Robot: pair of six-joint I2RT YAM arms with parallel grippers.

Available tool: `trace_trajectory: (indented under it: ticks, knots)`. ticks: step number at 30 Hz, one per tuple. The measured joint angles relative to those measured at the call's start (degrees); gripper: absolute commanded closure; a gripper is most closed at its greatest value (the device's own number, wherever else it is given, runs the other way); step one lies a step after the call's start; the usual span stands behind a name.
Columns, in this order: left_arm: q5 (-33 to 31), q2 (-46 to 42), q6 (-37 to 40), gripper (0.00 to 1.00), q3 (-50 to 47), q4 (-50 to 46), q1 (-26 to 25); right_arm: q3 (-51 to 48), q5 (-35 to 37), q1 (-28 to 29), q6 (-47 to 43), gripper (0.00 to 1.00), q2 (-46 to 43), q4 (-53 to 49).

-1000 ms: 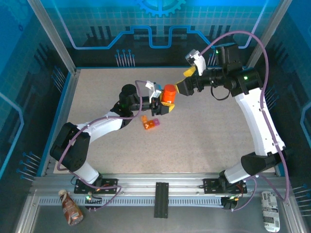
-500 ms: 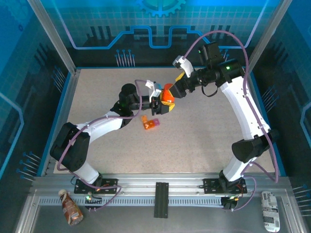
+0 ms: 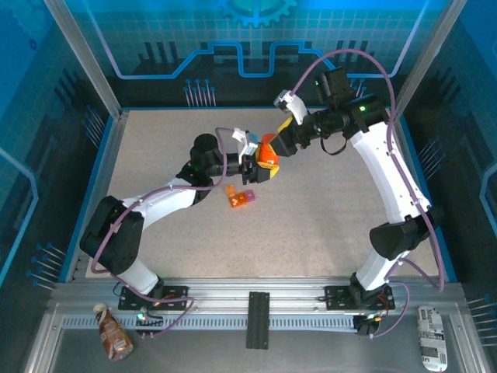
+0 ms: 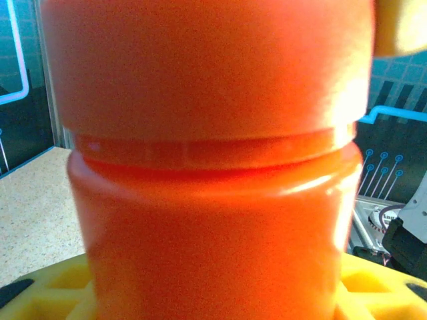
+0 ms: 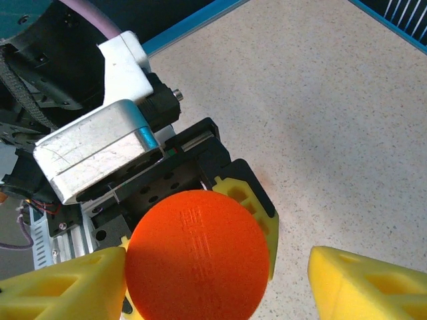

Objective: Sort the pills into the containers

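Observation:
An upright orange bottle (image 3: pixel 269 153) with an orange cap (image 5: pixel 197 257) is held up above the table, with my left gripper (image 3: pixel 260 168) shut on its body. The bottle (image 4: pixel 213 220) sits close in the left wrist view, between that gripper's (image 4: pixel 213 297) yellow fingers (image 4: pixel 47 290). My right gripper (image 3: pixel 279 141) hangs over the cap, open. In the right wrist view one of its (image 5: pixel 217 283) yellow fingers (image 5: pixel 67 290) touches the cap's left side, and the other finger stands apart on the right. The containers (image 3: pixel 239 196), a small orange and pink box, lie on the table in front of the bottle. The pills are hidden.
The speckled table (image 3: pixel 326 217) is bordered by blue rails and glass walls. A brown bottle (image 3: pixel 114 332) and a white packet (image 3: pixel 432 343) lie below the front rail, off the table. Purple cables loop above both arms.
My right arm has moved slightly left and down at the bottle's cap, and its jaws have narrowed. The left arm and the bottle have stayed still.

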Motion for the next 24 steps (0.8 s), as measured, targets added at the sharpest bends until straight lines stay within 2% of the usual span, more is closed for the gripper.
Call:
trace_trajectory:
  ticks: [5, 12, 18, 24]
  knots:
    - [-0.1, 0.0, 0.0, 1.0, 0.0, -0.2, 0.0, 0.0, -0.8, 0.6, 0.2, 0.48, 0.2, -0.3]
    - [-0.3, 0.0, 0.0, 1.0, 0.0, -1.7, 0.3, -2.9, 1.4, 1.3, 3.4, 0.6, -0.9, 2.4]
    - [-1.1, 0.3, 0.1, 1.0, -0.7, -4.3, 0.4, -12.5, 10.9, 4.8, 14.1, 0.65, -5.8, 11.6]
    - [-2.0, 0.4, 0.1, 1.0, -1.7, -5.6, 0.6, -23.4, 22.8, 9.9, 28.7, 0.65, -11.3, 23.5]
